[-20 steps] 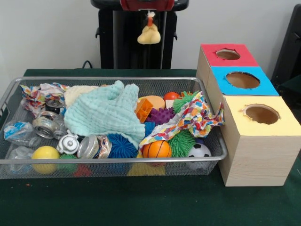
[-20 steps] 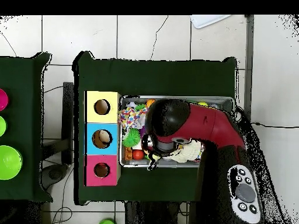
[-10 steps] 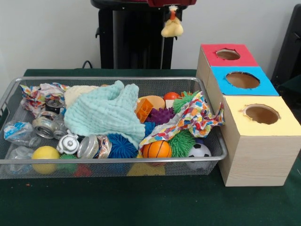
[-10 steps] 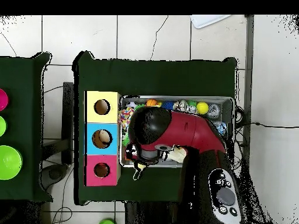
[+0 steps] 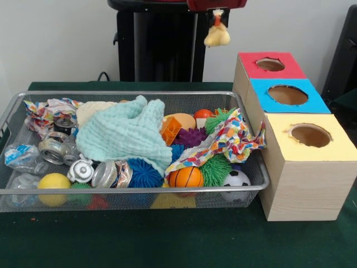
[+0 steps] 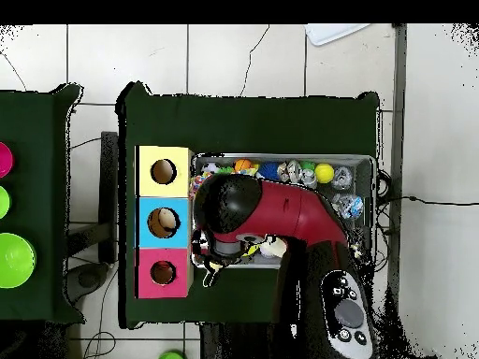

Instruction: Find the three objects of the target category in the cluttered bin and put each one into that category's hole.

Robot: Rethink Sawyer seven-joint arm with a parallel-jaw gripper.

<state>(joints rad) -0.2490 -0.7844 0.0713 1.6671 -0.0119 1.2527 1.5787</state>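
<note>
The yellow duck [image 5: 216, 35] with its orange beak hangs from my gripper [image 5: 217, 12] at the top edge of the front view. The gripper is shut on the duck's head end. The duck is high above the table, just left of the red-topped hole [image 5: 270, 64] and just short of the right end of the wire mesh bin [image 5: 134, 190]. In the overhead view my red arm [image 6: 281, 210] covers the bin's side next to the red hole [image 6: 163, 273], and the gripper is hidden under it. A cream soft thing [image 5: 92, 110] lies at the bin's back, partly under a mint cloth [image 5: 125, 134]. The tiger is hidden.
The bin holds spiky balls [image 5: 145, 173], crushed cans [image 5: 109, 174], a yellow ball [image 5: 53, 184], a small basketball [image 5: 186, 177], a soccer ball [image 5: 236, 178] and a patterned cloth [image 5: 231, 137]. The blue-topped hole [image 5: 288, 95] and the yellow-topped hole [image 5: 310, 135] sit nearer the camera on the same box row.
The gripper has carried the duck to the right in the front view, from above the bin's back middle to just beside the red-topped box. The bin's contents have not moved.
</note>
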